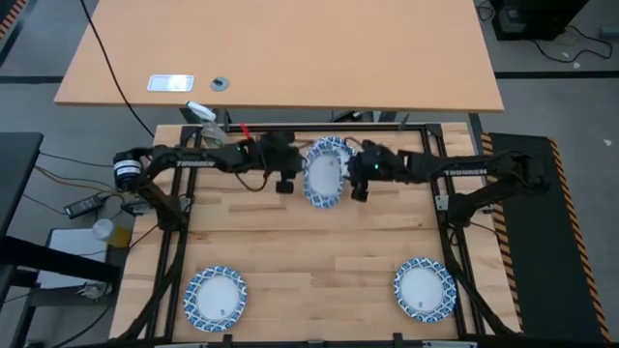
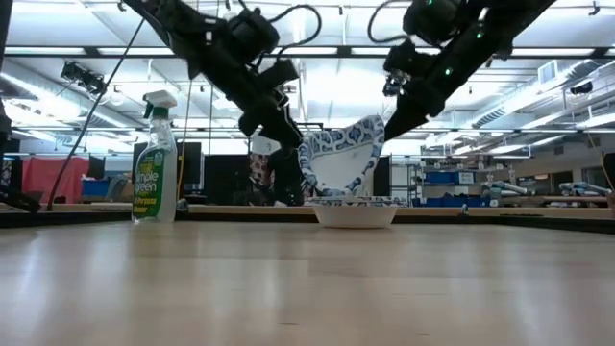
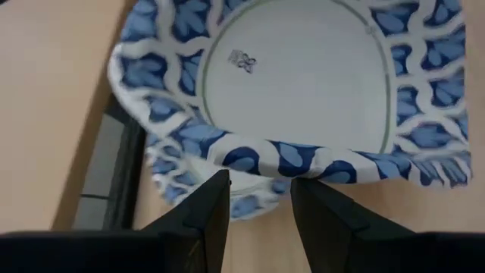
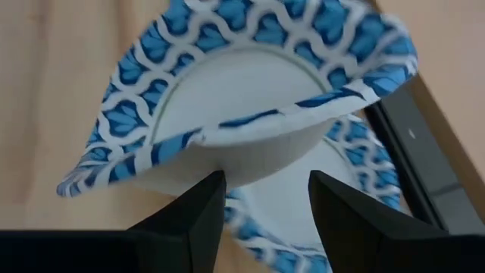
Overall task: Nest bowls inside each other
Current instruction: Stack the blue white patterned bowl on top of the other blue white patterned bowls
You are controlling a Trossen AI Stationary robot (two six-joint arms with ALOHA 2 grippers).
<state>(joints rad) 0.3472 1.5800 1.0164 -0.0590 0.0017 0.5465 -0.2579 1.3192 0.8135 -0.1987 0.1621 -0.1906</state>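
Both grippers are shut on the same blue-and-white bowl at the table's far middle. The bowl's white centre faces my left gripper's camera. Its white outer wall is toward my right gripper's camera. In the low view the held bowl is tilted above a bowl (image 2: 356, 213) that rests on the table. Two more bowls lie flat near the front edge, left (image 1: 215, 298) and right (image 1: 424, 288). My left gripper has the near part of the bowl's patterned rim (image 3: 261, 158) between its two fingertips, and the rim is buckled there. The fingers slant down from the table's left. The bowl is lifted clear and tilted. My right gripper has the near wall and rim (image 4: 261, 163) of the same bowl between its two fingertips. The rim above is creased (image 4: 280, 112). The fingers slant down from the table's right. The bowl hangs tilted, clear of the bowl below it.
A green spray bottle (image 2: 154, 159) stands at the table's far left. A black frame rail (image 1: 319, 126) runs along the far edge, close behind the held bowl. Bare wood lies between the far middle and the two front bowls.
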